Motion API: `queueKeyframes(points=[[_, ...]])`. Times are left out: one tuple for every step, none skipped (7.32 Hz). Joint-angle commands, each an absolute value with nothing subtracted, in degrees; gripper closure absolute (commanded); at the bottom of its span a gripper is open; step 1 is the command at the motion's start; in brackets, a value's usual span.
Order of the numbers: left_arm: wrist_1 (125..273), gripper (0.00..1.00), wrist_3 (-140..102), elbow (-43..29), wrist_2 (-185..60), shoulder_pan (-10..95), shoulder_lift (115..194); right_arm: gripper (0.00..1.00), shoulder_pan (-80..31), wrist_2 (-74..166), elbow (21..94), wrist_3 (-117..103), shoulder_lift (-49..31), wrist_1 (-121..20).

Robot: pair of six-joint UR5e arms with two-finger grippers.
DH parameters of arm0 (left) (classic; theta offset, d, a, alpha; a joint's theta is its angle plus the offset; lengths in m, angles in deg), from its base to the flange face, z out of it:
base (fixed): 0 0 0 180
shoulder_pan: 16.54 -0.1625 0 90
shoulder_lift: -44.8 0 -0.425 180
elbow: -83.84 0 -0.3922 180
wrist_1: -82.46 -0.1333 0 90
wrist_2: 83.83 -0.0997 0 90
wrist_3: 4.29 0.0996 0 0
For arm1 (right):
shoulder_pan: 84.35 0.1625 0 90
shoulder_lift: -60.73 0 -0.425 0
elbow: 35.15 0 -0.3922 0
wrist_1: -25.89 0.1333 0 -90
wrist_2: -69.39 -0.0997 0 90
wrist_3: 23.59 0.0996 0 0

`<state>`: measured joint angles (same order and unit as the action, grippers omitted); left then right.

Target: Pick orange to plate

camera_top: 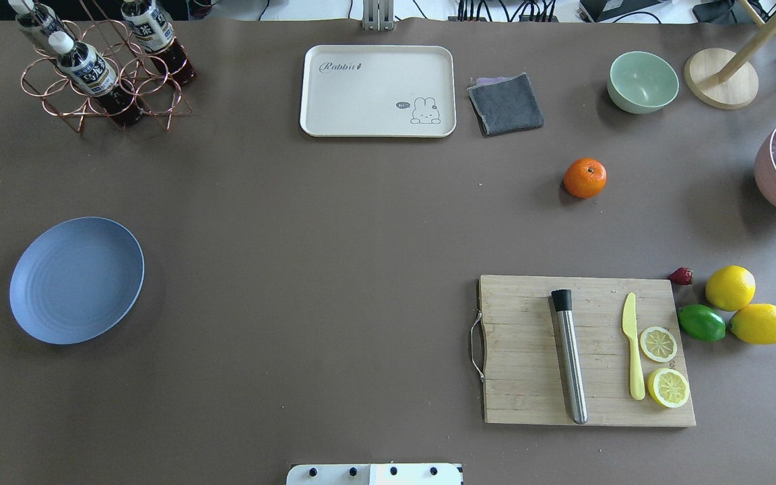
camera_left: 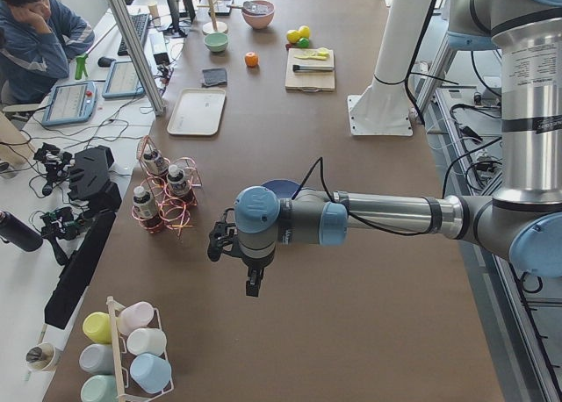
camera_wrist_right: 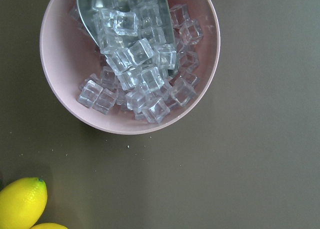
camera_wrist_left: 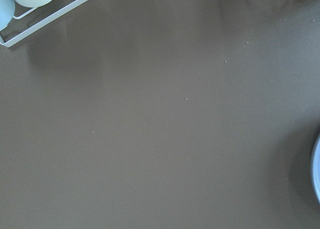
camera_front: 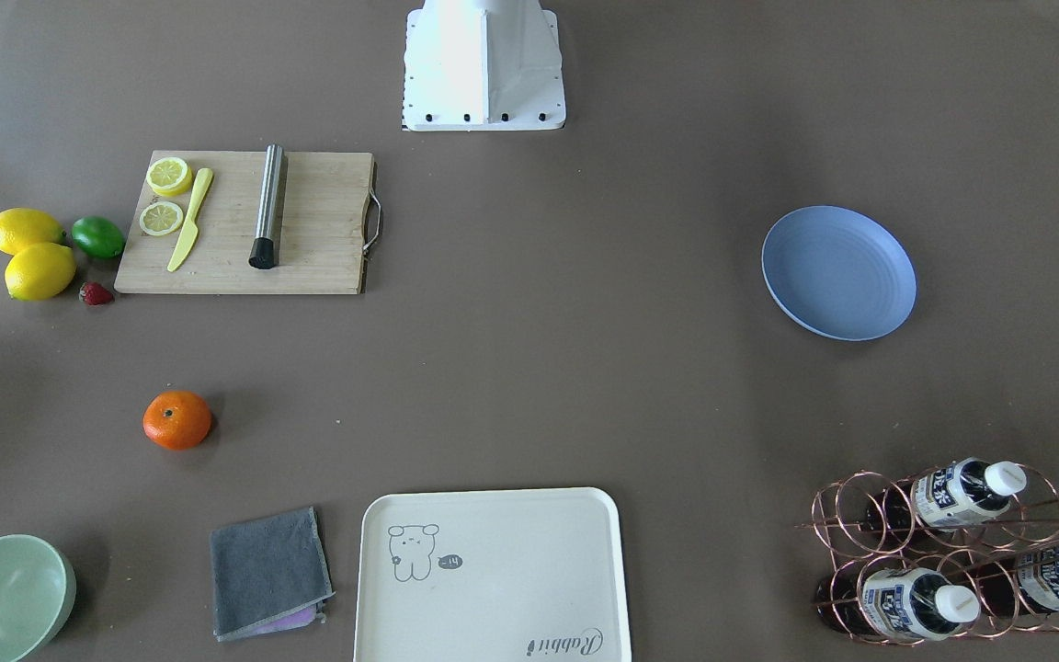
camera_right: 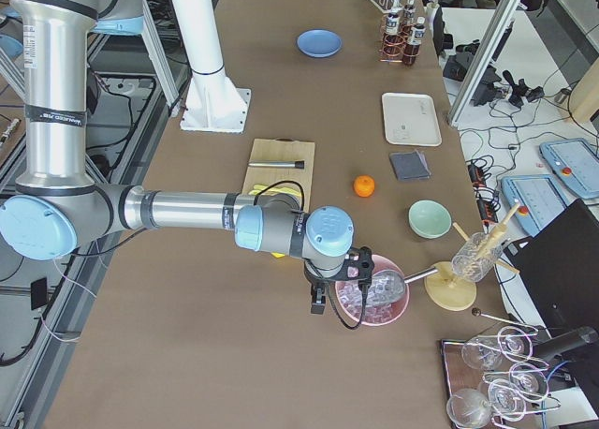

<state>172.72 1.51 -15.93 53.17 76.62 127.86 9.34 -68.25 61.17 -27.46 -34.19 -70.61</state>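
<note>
The orange (camera_front: 177, 420) (camera_top: 585, 178) lies alone on the brown table, between the grey cloth and the cutting board. The blue-lavender plate (camera_front: 838, 273) (camera_top: 77, 279) rests empty on the opposite side of the table, far from the fruit. My left gripper (camera_left: 252, 283) shows only in the exterior left view, hanging above the table near the plate (camera_left: 281, 189); whether it is open or shut I cannot tell. My right gripper (camera_right: 318, 303) shows only in the exterior right view, above the pink ice bowl (camera_right: 372, 303) and away from the orange (camera_right: 364, 186); its state I cannot tell either.
A wooden cutting board (camera_top: 587, 350) carries a steel rod, a yellow knife and lemon slices. Lemons (camera_top: 730, 287), a lime (camera_top: 701, 322) and a strawberry lie beside it. A cream tray (camera_top: 378, 91), grey cloth (camera_top: 506, 103), green bowl (camera_top: 642, 81) and copper bottle rack (camera_top: 102, 74) line the far edge.
</note>
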Motion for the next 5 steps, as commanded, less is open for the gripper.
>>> queueKeyframes(points=[[172.81,0.01,1.77,-16.27,52.93,76.62,127.60,0.00,9.34,-68.34,61.17,-27.37,-34.19,-70.61],[172.81,0.01,1.69,-16.36,52.93,76.53,127.60,0.00,9.34,-68.34,61.17,-27.46,-34.19,-70.61],[172.81,0.01,1.68,-16.53,53.28,76.53,127.60,0.00,9.34,-68.34,61.17,-27.46,-34.19,-70.61],[172.81,0.01,1.68,-16.27,53.19,76.53,127.77,0.00,9.34,-68.34,61.17,-27.46,-34.19,-70.61],[172.81,0.01,1.68,-16.36,53.28,76.53,127.68,0.00,9.34,-68.34,61.17,-27.37,-34.11,-70.61]])
